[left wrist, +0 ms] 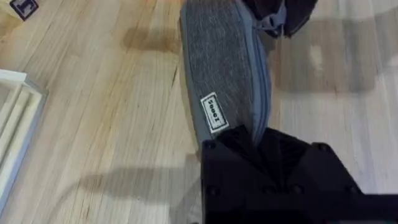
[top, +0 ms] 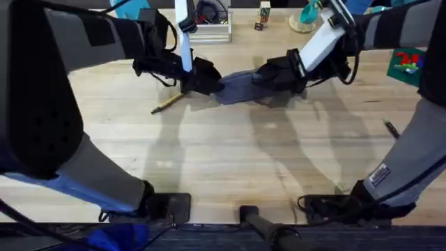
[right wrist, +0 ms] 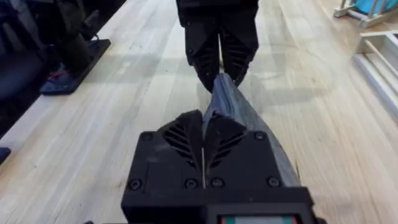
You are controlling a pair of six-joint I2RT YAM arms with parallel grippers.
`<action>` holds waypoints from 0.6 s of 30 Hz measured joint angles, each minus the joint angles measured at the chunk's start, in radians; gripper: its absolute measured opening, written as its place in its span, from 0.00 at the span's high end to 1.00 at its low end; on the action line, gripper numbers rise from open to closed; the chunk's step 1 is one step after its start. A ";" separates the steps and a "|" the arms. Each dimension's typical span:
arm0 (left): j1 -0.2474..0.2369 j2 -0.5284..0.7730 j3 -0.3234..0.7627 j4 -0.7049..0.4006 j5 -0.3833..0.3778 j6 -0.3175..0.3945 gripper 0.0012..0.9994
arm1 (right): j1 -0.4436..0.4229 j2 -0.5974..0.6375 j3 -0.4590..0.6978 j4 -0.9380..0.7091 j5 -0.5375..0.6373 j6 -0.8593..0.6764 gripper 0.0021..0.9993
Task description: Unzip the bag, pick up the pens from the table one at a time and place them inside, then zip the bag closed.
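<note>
The blue-grey bag (top: 240, 88) lies lengthwise at the far middle of the table (top: 223, 160). My left gripper (top: 212, 82) is shut on its left end, seen close in the left wrist view, where the fingers (left wrist: 258, 140) pinch the fabric bag (left wrist: 224, 68). My right gripper (top: 268, 75) is shut on the right end, its fingers (right wrist: 204, 127) pressed together over the bag's (right wrist: 249, 118) top edge. A tan-yellow pen (top: 167, 102) lies just left of the bag. A dark pen (top: 391, 128) lies far right.
A white tray (top: 209, 28), a small block (top: 263, 14) and a teal object (top: 310, 15) stand along the back edge. A green and red item (top: 408, 63) sits at the right. The near half of the table is bare wood.
</note>
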 joint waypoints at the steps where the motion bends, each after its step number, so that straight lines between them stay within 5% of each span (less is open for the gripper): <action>1: 0.000 0.000 0.000 0.000 0.000 0.000 0.96 | 0.005 0.000 0.000 0.005 0.000 0.001 0.97; 18: 0.008 0.000 0.000 0.002 -0.013 0.000 0.96 | 0.125 0.000 0.000 0.440 0.012 0.256 0.97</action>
